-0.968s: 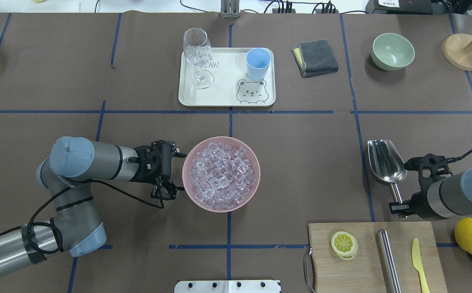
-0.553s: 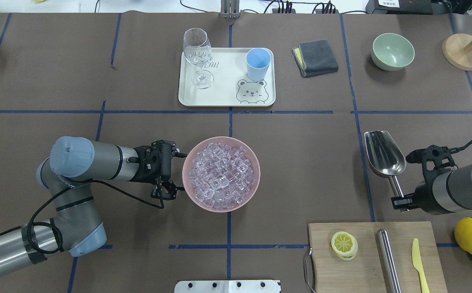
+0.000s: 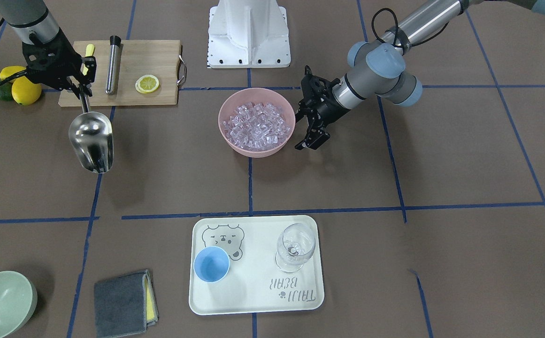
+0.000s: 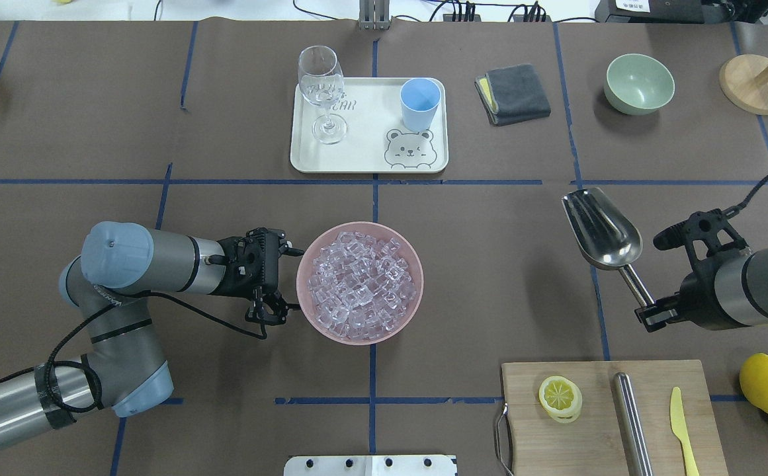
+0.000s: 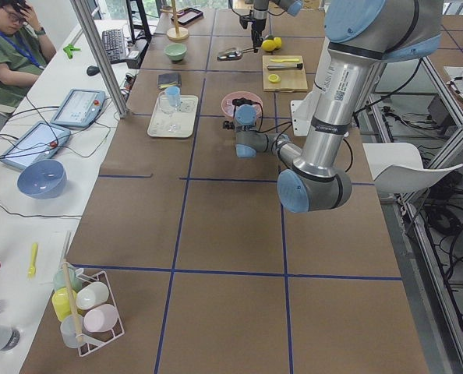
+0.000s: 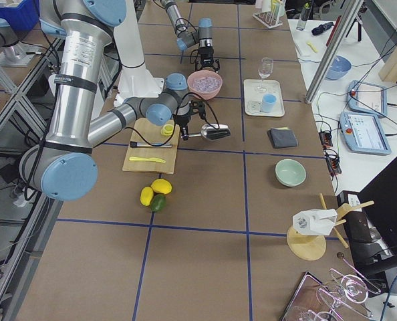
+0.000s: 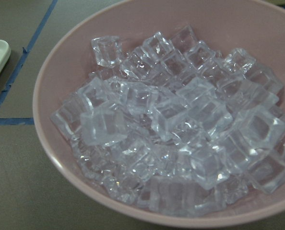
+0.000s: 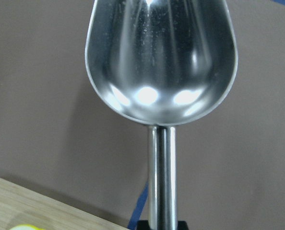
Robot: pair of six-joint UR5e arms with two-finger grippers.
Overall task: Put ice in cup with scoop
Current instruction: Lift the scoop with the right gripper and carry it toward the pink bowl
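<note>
Steel scoop [image 4: 600, 228], empty, pinched by its handle in the right claw [image 4: 651, 316], has risen and swung left toward the ice [image 4: 359, 285]; scooping comes next. The cup [image 4: 419, 104] waits far off on the tray [image 4: 364, 142].

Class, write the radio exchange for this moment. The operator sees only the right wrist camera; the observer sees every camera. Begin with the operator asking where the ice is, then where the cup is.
Operator: My view shows an empty scoop over the table and a corner of the cutting board. Where is the ice?
Observer: The ice is heaped in a pink bowl at the middle of the table, off to the robot's left of the scoop.
Operator: And the cup?
Observer: The cup stands upright on a white tray beyond the bowl, on the side away from the robot, with a wine glass on the same tray.
</note>
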